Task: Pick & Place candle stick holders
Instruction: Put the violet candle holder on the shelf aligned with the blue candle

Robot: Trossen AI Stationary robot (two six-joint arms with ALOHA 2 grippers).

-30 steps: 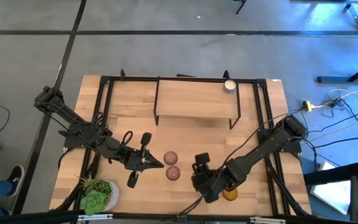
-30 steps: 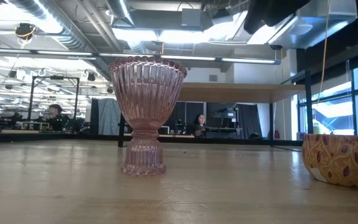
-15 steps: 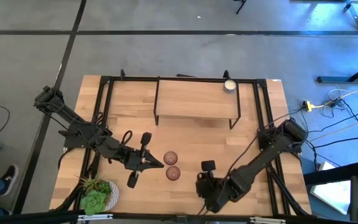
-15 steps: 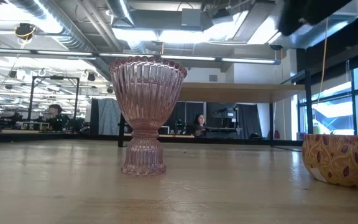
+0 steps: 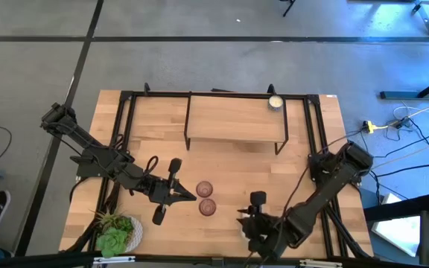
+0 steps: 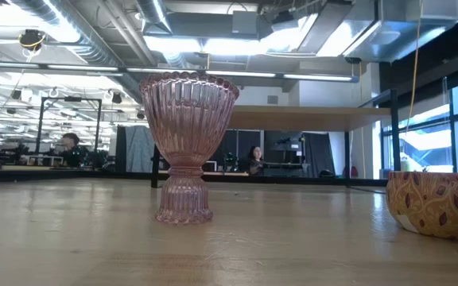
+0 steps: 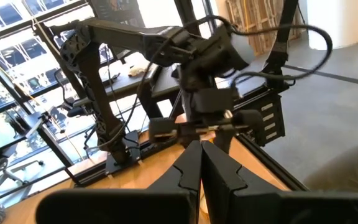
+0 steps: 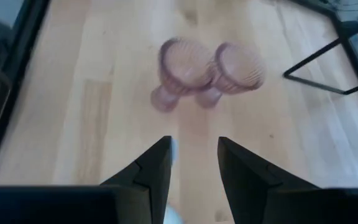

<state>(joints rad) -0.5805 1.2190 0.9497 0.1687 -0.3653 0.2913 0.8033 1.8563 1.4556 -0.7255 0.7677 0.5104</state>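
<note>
Two pinkish-purple ribbed candle stick holders (image 5: pixel 204 190) (image 5: pixel 208 207) stand upright on their feet at the table's middle; the low view shows one (image 6: pixel 188 143) and the right wrist view both (image 8: pixel 182 65) (image 8: pixel 238 65). An amber patterned holder (image 6: pixel 428 205) shows at the low view's right; my right arm hides it in the high view. A whitish holder (image 5: pixel 275 103) stands on the far shelf. My left gripper (image 5: pixel 191 197) (image 7: pixel 201 155) hangs shut, just left of the pink pair. My right gripper (image 5: pixel 244 218) (image 8: pixel 194 142) is open, right of the pair, toward the near edge, pointing at them.
A raised wooden shelf on a black frame (image 5: pixel 237 123) spans the far half of the table. A leafy green plant in a white pot (image 5: pixel 116 232) stands at the near left corner. Black rails (image 5: pixel 125 134) run along both table sides.
My right gripper has moved only a little, its wrist rolling as it went. Its arm now covers the amber holder in the high view and has left the low view's top. The holders have stayed put.
</note>
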